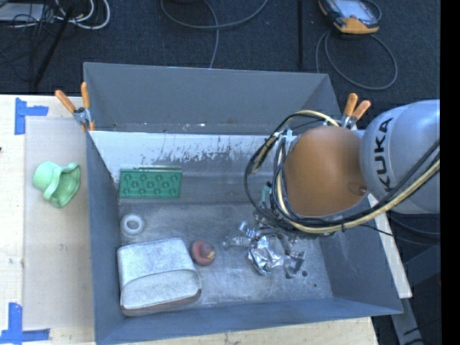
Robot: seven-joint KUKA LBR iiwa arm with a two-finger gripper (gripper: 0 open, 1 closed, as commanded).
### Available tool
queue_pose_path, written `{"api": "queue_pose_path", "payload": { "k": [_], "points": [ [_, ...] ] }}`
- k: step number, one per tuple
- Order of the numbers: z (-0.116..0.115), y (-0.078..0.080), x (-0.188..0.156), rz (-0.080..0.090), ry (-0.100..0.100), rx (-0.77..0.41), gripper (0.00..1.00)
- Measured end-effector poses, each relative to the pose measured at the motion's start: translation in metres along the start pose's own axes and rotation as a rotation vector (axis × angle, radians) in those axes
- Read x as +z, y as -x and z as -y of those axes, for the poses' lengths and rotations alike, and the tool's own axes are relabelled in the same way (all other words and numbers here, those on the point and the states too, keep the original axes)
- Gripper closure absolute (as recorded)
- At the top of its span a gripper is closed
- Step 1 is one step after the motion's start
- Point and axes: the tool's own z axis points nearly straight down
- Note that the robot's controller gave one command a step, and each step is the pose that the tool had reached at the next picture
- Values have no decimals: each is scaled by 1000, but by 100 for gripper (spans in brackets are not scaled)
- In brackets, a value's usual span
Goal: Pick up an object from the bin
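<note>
My gripper (290,254) is low in the right half of the bin, mostly covered by the arm's orange dome. It stands right at a crumpled piece of silver foil (261,253) on the bin floor, touching or just over the foil's right side. Whether the foil is gripped is hidden. A small round red and tan thing (203,252) lies a little left of the foil.
A white rectangular sponge-like block (157,274) fills the front left corner. Behind it lies a small white ring (132,225). A flat green studded plate (150,184) leans against the back wall at the left. The arm and its cables cover the bin's right side.
</note>
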Motion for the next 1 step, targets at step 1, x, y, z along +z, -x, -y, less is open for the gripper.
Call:
{"api": "queue_pose_path", "payload": {
  "k": [1],
  "points": [
    [48,-28,49,6,-11,-291,0]
  ]
}}
